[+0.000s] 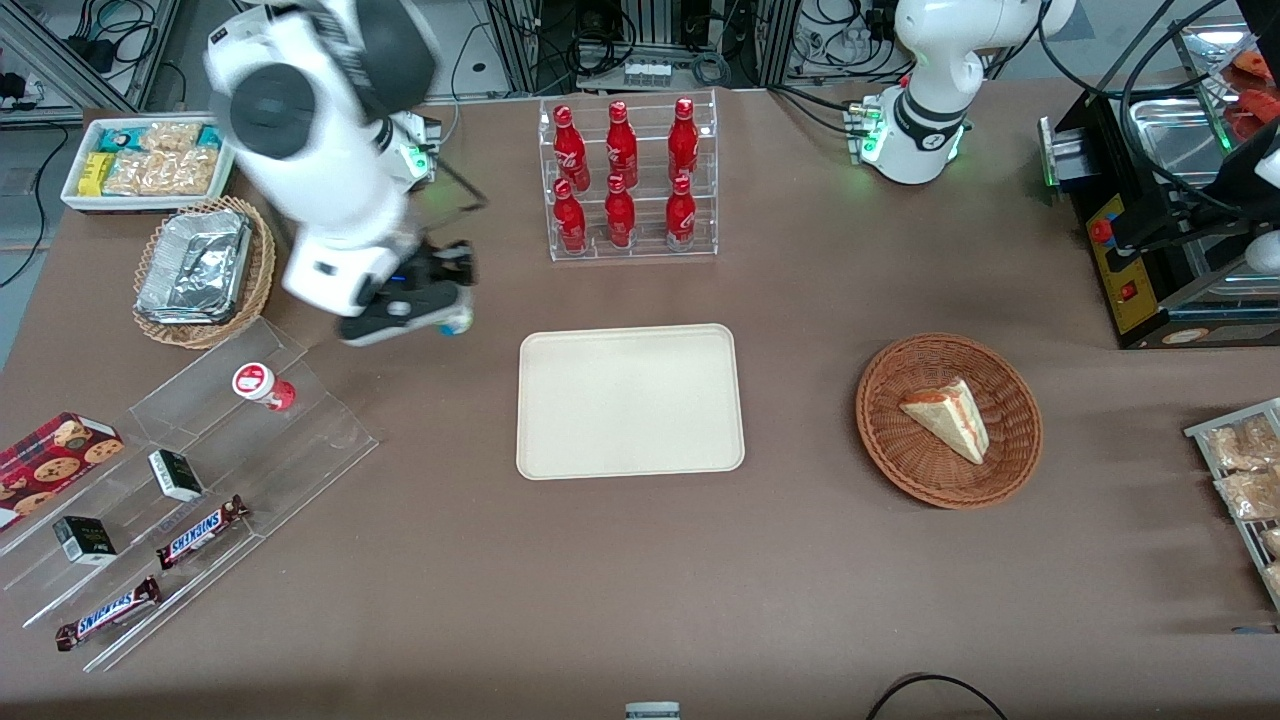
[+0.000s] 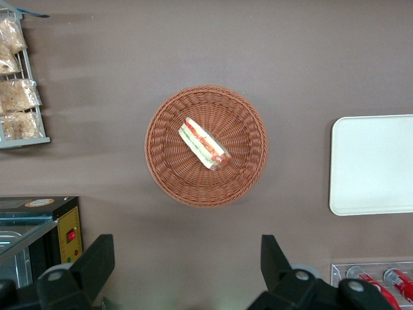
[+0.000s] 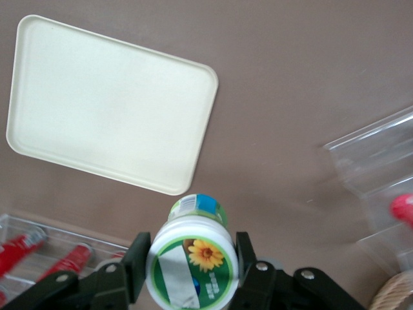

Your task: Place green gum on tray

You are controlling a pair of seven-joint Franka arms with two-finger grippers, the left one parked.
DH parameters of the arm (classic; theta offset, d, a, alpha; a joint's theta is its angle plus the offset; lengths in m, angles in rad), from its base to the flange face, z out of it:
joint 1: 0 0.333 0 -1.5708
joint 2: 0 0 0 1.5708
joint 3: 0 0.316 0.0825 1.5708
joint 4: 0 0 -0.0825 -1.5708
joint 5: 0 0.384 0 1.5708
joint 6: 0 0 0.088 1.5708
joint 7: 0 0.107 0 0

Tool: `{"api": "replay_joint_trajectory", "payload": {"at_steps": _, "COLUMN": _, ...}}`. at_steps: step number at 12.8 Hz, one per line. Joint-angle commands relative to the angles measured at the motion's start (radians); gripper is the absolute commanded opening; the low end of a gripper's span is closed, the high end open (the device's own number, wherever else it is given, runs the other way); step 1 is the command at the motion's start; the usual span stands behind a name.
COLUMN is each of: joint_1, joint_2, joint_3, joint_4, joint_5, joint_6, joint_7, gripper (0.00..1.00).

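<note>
The green gum [image 3: 191, 261] is a small canister with a white lid, a green ring and a yellow flower mark. My right gripper [image 3: 191, 268] is shut on it, one finger against each side of the lid. In the front view the gripper [image 1: 440, 310] hangs above the brown table with a bit of the gum [image 1: 457, 323] showing under it, between the clear stepped rack and the tray. The beige tray [image 1: 630, 400] lies flat in the middle of the table with nothing on it; it also shows in the wrist view as the tray [image 3: 110, 103], apart from the gum.
A red-lidded canister [image 1: 262, 385] stands on the clear stepped rack [image 1: 190, 480] with chocolate bars and small boxes. A foil-lined basket [image 1: 200, 270] sits near the working arm. A bottle rack [image 1: 628, 180] stands farther from the camera than the tray. A wicker basket [image 1: 948, 420] holds a sandwich.
</note>
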Motion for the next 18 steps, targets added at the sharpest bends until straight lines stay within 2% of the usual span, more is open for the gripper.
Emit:
{"api": "replay_joint_trajectory", "payload": {"at_steps": 1, "joint_1": 0.088, "joint_2": 0.136, "joint_3": -0.014, "joint_4": 0.078, "joint_5": -0.004, "joint_6": 0.079, "joint_7": 0.165, "gripper": 0.0}}
{"api": "replay_joint_trajectory", "payload": {"at_steps": 5, "joint_1": 0.182, "joint_2": 0.271, "joint_3": -0.014, "joint_4": 0.078, "joint_5": -0.004, "joint_6": 0.259, "joint_7": 0.375, "gripper": 0.0}}
{"api": "replay_joint_trajectory", "payload": {"at_steps": 12, "joint_1": 0.214, "joint_2": 0.432, "joint_3": -0.014, "joint_4": 0.051, "joint_5": 0.004, "joint_6": 0.521, "joint_7": 0.423, "gripper": 0.0}}
{"api": "replay_joint_trajectory", "payload": {"at_steps": 18, "joint_1": 0.245, "joint_2": 0.495, "joint_3": -0.015, "joint_4": 0.0, "joint_5": 0.004, "joint_6": 0.647, "joint_7": 0.463, "gripper": 0.0}}
